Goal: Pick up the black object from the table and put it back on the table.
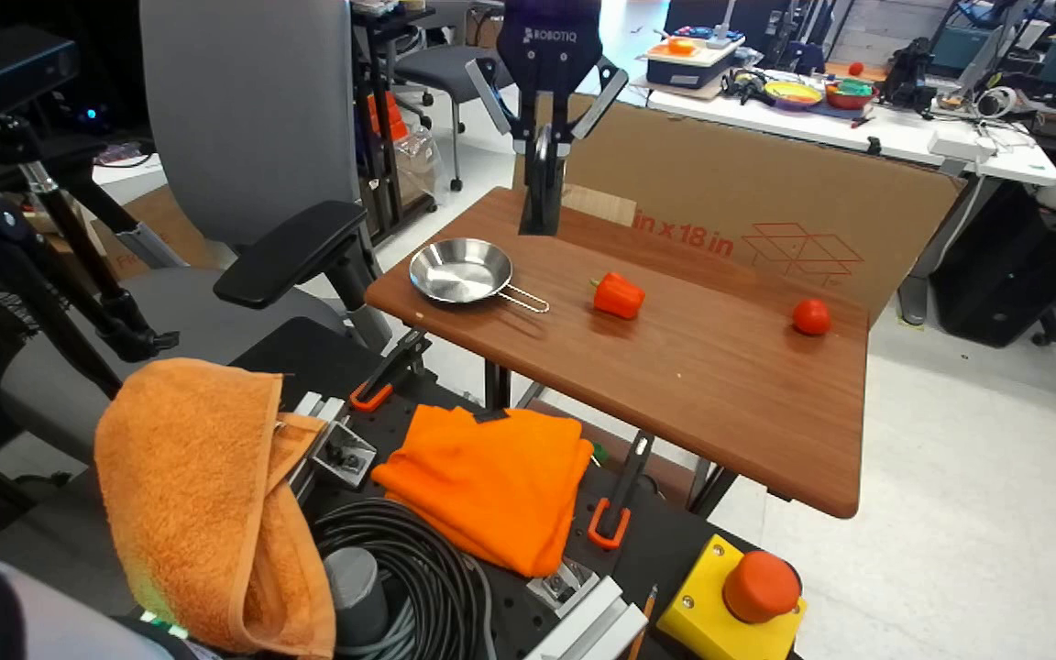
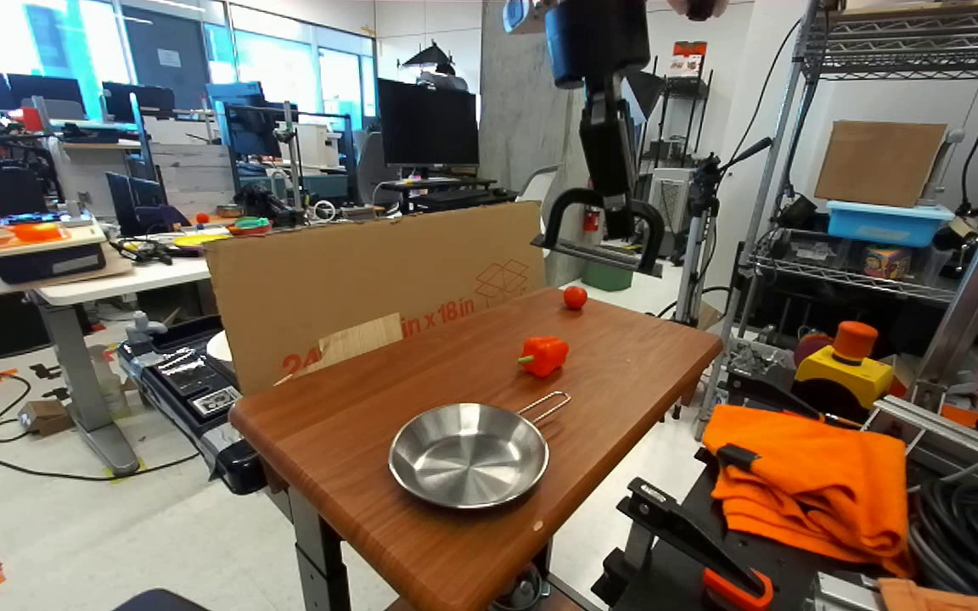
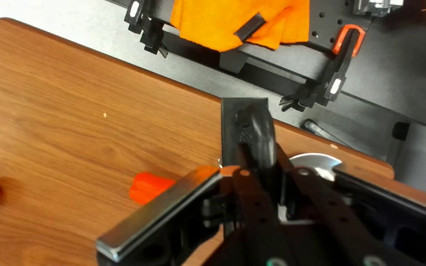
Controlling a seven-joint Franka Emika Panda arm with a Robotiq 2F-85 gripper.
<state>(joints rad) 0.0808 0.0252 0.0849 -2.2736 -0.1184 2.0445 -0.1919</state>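
One pan on table; green item in red bowl.

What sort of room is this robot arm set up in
Likely a robotics lab, though I can't be sure: a yellow box with a red button, a coil of black cable and a large black monitor all point that way.

Both exterior views slanting down, sharing the table, off long edge and short; wrist view's closer, seemingly overhead!
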